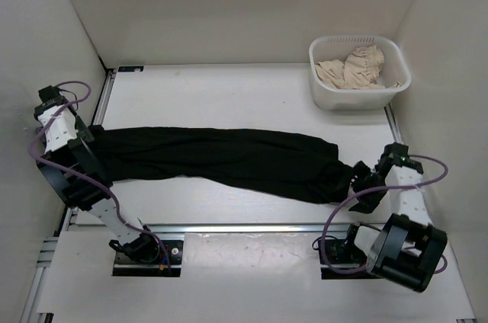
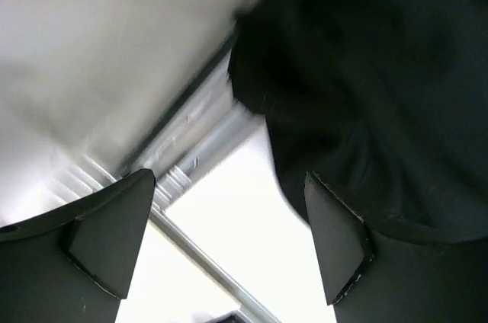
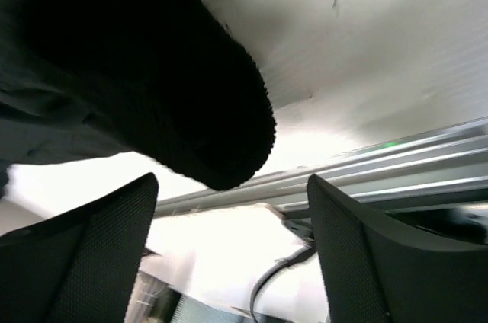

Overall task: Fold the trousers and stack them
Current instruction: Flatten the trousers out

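Observation:
The black trousers (image 1: 221, 157) lie stretched flat across the table from left to right. My left gripper (image 1: 93, 154) is at their left end, open and empty, with black cloth (image 2: 366, 87) just past its right finger (image 2: 335, 239). My right gripper (image 1: 361, 178) is at their right end, open and empty. A rounded ribbed cuff of the trousers (image 3: 191, 110) lies just beyond its fingers (image 3: 99, 254).
A white basket (image 1: 324, 88) at the back right holds a beige garment (image 1: 352, 70). White walls close in the table on three sides. A metal rail (image 1: 244, 227) runs along the near edge between the arm bases.

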`<state>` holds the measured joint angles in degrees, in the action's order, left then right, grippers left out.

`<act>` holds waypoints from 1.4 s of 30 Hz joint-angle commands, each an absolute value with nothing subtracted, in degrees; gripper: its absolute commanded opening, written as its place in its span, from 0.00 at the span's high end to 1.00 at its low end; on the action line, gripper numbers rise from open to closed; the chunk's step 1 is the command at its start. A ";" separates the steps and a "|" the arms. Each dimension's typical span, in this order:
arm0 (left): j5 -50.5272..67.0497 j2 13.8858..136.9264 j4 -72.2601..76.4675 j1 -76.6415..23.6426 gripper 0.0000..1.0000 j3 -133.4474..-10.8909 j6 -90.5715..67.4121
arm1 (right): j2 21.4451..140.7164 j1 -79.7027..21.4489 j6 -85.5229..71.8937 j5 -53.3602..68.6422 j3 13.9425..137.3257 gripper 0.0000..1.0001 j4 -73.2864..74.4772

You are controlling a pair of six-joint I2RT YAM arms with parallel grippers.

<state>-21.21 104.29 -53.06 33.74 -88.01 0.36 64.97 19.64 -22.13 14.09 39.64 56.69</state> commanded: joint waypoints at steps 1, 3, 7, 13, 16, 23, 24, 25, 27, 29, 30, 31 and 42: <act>-17.59 95.91 -53.35 35.42 0.09 -82.37 0.00 | 60.13 19.78 -32.05 19.49 32.80 0.19 53.45; -15.74 95.19 -53.35 35.42 0.09 -77.80 0.00 | 56.89 19.78 -37.68 21.79 27.89 0.22 47.74; -12.31 95.70 -52.65 35.42 0.09 -73.39 0.00 | 54.67 19.78 -46.83 18.90 25.58 0.24 42.28; -10.28 103.17 -48.88 35.42 0.09 -74.79 0.00 | 63.53 19.25 -48.77 17.84 26.63 0.25 34.82; -11.24 106.69 -46.59 34.28 0.12 -74.79 0.00 | 67.23 19.25 -49.48 17.67 27.76 0.37 32.00; -11.78 106.54 -45.53 34.28 0.86 -72.95 0.00 | 71.98 21.45 -43.09 10.30 43.81 1.00 38.84; -12.30 105.83 -45.53 34.28 0.86 -72.95 0.00 | 71.98 22.32 -42.28 9.41 46.55 1.00 39.98; -12.91 105.04 -45.53 34.80 0.86 -72.95 0.00 | 72.68 23.37 -41.58 8.80 49.37 1.00 41.12; -13.79 102.93 -45.53 34.80 0.86 -72.34 0.00 | 73.29 24.78 -40.52 8.79 57.25 1.00 44.37; -15.64 98.72 -46.05 34.80 0.86 -71.55 0.00 | 73.30 28.02 -39.91 9.40 61.50 1.00 47.18; -16.34 97.14 -46.05 34.80 0.86 -71.54 0.00 | 73.30 29.17 -39.90 11.41 64.05 1.00 47.89; -17.04 94.33 -46.58 34.80 0.86 -70.67 0.00 | 73.30 30.83 -39.90 12.12 64.68 1.00 48.77; -23.99 81.75 -53.61 40.94 0.42 -43.27 0.00 | 71.27 39.46 -42.63 22.58 43.34 1.00 43.34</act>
